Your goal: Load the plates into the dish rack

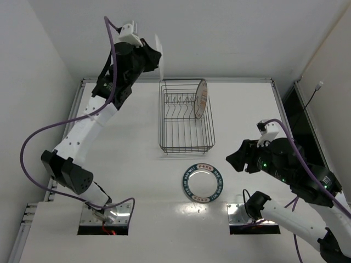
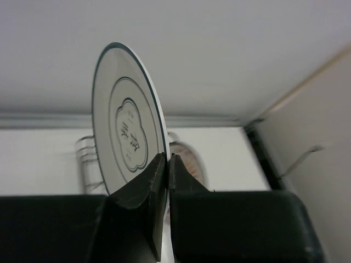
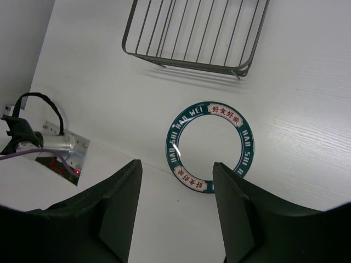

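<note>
1. The pale plate [image 2: 123, 137] is pinched by its lower edge in the closed jaws of the left gripper [image 2: 167, 170]. It is held upright, high over the far left corner of the dish rack [image 1: 186, 149]. From above it shows only as a thin, pale sliver, seen edge-on.
2. The plate has thin dark rings and a framed mark in the middle. The characters inside the mark are too blurred to read.
3. In the left wrist view, the plate and the fingers hide most of the rack. Only a few wire loops show, with a slice of the striped plate [image 1: 201, 98] behind them.
4. The striped plate stands on edge among the prongs at the rack's far right.
5. From above, the right gripper [image 3: 175, 211] is a dark mass. Its own camera shows the jaws wide apart and empty, above the lettered plate [image 3: 210, 147].
6. The lettered plate lies flat on the table [image 1: 131, 164], just in front of the rack.
7. A purple cable [image 1: 24, 148] loops beside the left arm.
8. The green rim reads "HAO SHI HAO WEI", with red Chinese characters in white panels.
</note>
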`<state>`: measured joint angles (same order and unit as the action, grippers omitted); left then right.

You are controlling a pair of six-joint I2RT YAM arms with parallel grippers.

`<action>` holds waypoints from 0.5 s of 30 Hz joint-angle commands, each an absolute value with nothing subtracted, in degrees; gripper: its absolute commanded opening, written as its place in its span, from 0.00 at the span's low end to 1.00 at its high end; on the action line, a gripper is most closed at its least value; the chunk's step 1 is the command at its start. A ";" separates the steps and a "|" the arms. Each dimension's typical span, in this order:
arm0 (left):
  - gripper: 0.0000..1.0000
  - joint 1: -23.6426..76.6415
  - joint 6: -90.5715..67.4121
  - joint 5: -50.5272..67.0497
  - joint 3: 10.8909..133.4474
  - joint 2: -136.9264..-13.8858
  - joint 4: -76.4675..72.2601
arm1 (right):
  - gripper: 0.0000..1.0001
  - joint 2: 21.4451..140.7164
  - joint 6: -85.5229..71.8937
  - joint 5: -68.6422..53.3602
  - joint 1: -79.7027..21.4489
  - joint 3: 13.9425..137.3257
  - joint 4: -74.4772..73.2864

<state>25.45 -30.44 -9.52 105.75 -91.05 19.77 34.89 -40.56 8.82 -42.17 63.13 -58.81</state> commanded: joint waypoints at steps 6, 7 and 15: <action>0.00 26.19 -53.14 13.62 97.21 -100.18 -17.82 | 0.52 33.32 -41.92 11.16 -42.19 65.21 -61.25; 0.00 26.80 -54.48 14.23 97.21 -101.41 -19.49 | 0.52 33.31 -41.92 11.16 -42.19 65.21 -61.78; 0.00 30.41 -56.78 11.08 100.46 -111.26 -21.36 | 0.52 30.24 -42.45 12.22 -42.19 65.91 -65.74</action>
